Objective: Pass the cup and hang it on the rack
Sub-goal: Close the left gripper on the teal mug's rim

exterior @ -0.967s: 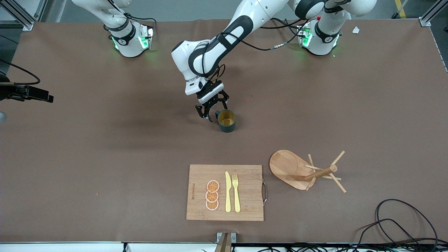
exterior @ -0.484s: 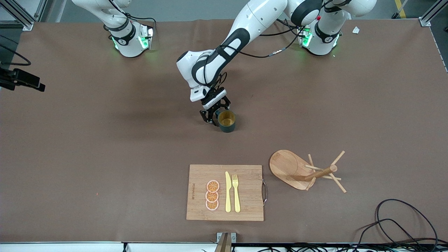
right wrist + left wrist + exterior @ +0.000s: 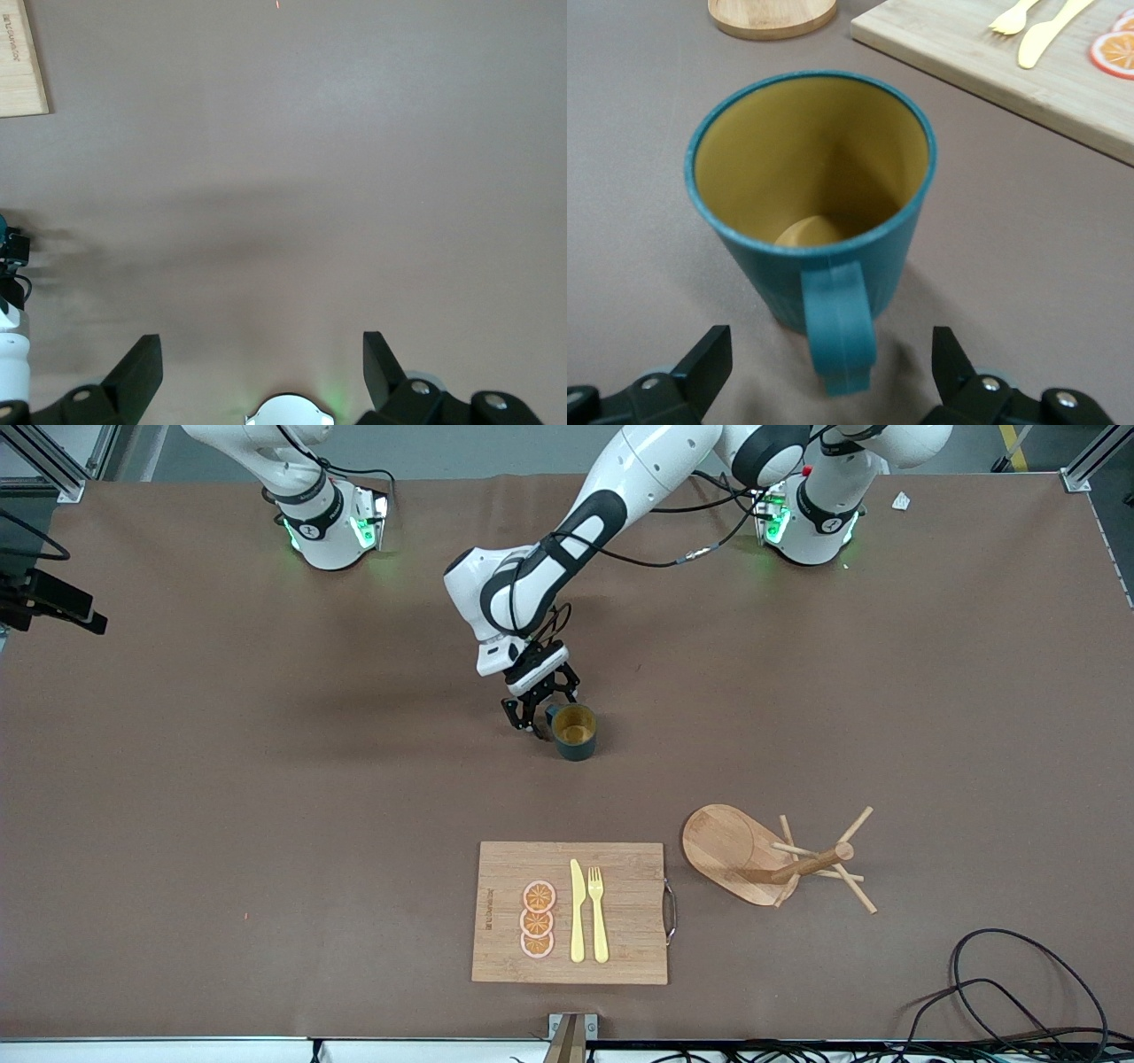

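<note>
Spread apart, the left gripper's (image 3: 540, 710) jaws flank the handle of the cup (image 3: 574, 732), seen upright at mid-frame in the front view. The right gripper (image 3: 261, 376) is held open, raised over bare table (image 3: 337, 142).

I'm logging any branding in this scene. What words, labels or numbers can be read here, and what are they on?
Dark stamped wording along one edge of the cutting board, also seen in the right wrist view: too small to read.
Round badges on the two arm bases: too small to read.
Cup, rack: no text visible.
</note>
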Tool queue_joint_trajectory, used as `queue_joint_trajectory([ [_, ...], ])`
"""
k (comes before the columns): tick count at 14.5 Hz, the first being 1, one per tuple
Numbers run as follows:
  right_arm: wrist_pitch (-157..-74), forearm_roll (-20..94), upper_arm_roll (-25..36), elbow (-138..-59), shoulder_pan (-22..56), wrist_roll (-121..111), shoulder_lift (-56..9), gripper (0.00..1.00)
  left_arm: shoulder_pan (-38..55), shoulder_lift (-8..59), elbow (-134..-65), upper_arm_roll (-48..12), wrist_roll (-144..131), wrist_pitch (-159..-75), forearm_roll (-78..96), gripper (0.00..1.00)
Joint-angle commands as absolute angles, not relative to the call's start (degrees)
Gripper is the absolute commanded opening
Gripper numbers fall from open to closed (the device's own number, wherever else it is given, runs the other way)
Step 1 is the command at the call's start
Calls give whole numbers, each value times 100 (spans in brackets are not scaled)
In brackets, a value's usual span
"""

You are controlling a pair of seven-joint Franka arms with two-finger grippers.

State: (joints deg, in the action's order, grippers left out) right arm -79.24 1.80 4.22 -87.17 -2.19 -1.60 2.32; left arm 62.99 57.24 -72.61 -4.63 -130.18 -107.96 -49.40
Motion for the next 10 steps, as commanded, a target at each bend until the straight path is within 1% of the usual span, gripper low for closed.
queue_joint_trajectory([
  [1, -7980, 141, 404, -8965, -228, -123, 510, 100, 6539, 5818, -7145, -264, -13052, -10758, -5036, 98],
  [6, -7989, 149, 387, -8965, -193, -97, 492, 100, 6566, 5880, -7146, -185, -13026, -10767, -5036, 96],
  [10, -8024, 176, 369, -8974, -202, -97, 492, 100, 6565, 5880, -7146, -123, -12999, -10784, -5036, 90],
])
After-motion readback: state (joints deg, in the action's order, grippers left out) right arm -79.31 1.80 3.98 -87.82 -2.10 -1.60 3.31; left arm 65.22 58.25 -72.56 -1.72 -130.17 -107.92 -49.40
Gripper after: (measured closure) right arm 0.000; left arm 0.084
